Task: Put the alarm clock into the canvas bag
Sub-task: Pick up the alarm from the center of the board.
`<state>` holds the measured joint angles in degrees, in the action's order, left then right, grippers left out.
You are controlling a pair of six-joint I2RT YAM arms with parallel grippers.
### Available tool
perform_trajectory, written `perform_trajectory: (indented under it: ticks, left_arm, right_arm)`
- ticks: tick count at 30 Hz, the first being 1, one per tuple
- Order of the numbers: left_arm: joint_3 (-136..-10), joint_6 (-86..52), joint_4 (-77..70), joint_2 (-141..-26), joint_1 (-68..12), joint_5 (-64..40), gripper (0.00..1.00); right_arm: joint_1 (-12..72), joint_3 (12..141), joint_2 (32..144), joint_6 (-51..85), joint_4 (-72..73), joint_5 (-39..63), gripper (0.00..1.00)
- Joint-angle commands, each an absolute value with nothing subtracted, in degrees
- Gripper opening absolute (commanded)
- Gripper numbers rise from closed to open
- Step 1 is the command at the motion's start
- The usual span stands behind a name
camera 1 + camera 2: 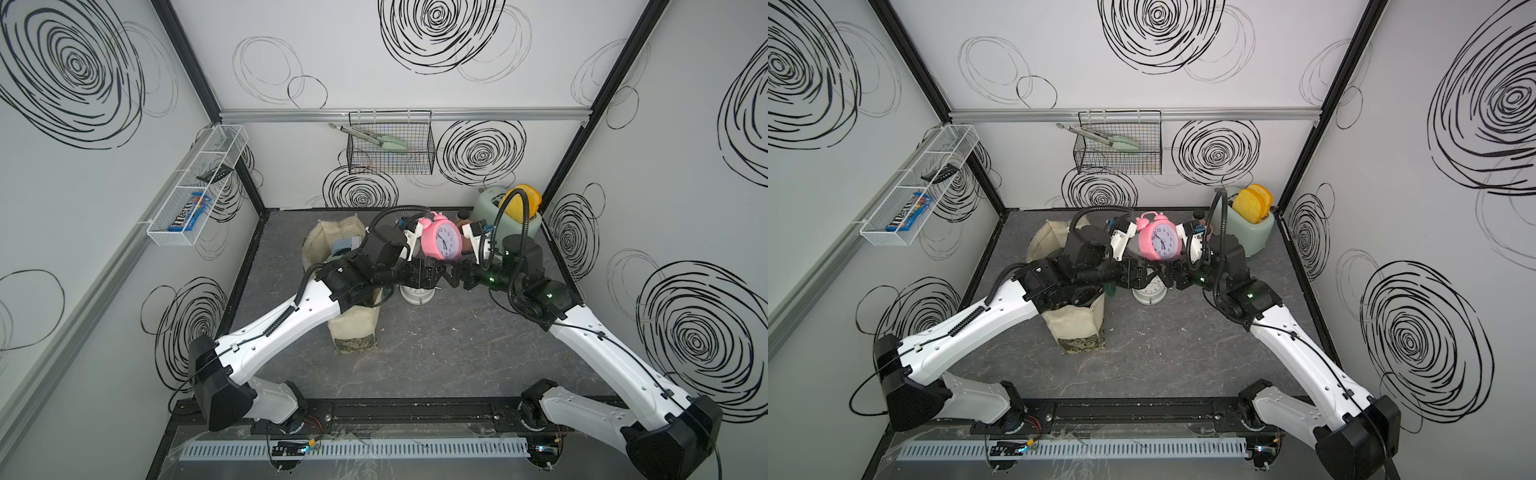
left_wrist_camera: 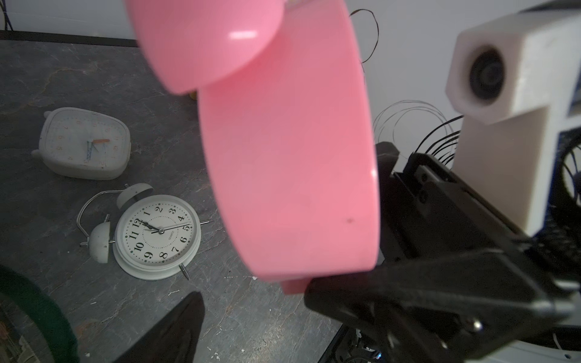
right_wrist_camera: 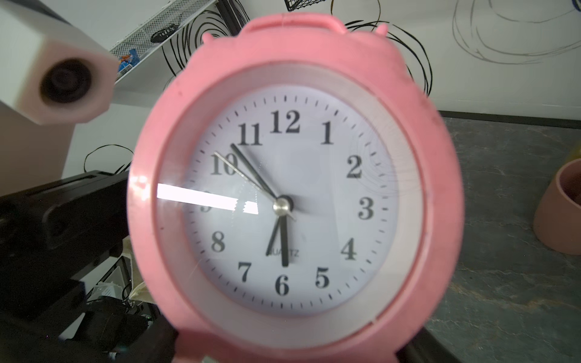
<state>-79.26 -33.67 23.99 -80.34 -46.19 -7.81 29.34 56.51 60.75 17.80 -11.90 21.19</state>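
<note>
Pink alarm clock: held upright in the air above the middle of the dark marbled surface, with its dial facing the right arm.
Right gripper: clamped on the clock's lower sides and carrying it.
Left gripper: jaws apart, straddling the clock's bottom edge from front to back. One finger is clear of the clock; I cannot tell whether the other touches its foot.
Canvas bag: cream, standing open at about 9 o'clock from the clock, partly beneath the left arm. It has a green-patterned band along the bottom, and the clock is outside it.
White twin-bell alarm clock: lying face up on the surface below the grippers.
White rounded clock: lying face up near the twin-bell one, not touching it.
Toaster: mint green, in the corner at 2 o'clock, with yellow toast standing in its slots.
Wire basket: black, on the back wall at 12 o'clock, holding green-tipped tongs.
Mesh shelf: white, on the wall at 10 o'clock, holding an M&M's pack.
</note>
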Motion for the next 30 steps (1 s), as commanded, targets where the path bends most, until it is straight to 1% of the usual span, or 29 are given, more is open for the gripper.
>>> perform_trajectory:
  ticks: [1,4,14,20,24,30]
  left_arm:
    - [-81.2,-38.1,16.3,-80.2,-44.4,-3.8,0.87]
    - [-79.7,-39.8,13.8,-78.5,-43.8,-4.3,0.87]
    - [-77.2,-40.3,14.1,-74.8,-42.2,-4.8,0.86]
    - [-77.4,-40.8,12.4,-75.8,-41.3,-6.4,0.85]
    - [-79.5,-41.3,13.9,-78.1,-41.4,-7.4,0.81]
    - [-79.1,-42.3,13.8,-79.3,-42.3,-8.5,0.75]
  right_arm:
    - [30.3,55.6,58.6,16.9,-11.4,24.2,0.47]
    - [30.3,55.3,58.7,16.8,-11.2,24.1,0.47]
    - [30.5,55.5,59.1,16.9,-10.8,25.0,0.47]
    - [30.9,55.5,59.2,17.3,-10.7,25.7,0.46]
    - [31.5,55.6,58.9,17.6,-10.6,25.4,0.46]
    - [31.7,55.7,59.0,17.8,-10.4,25.1,0.46]
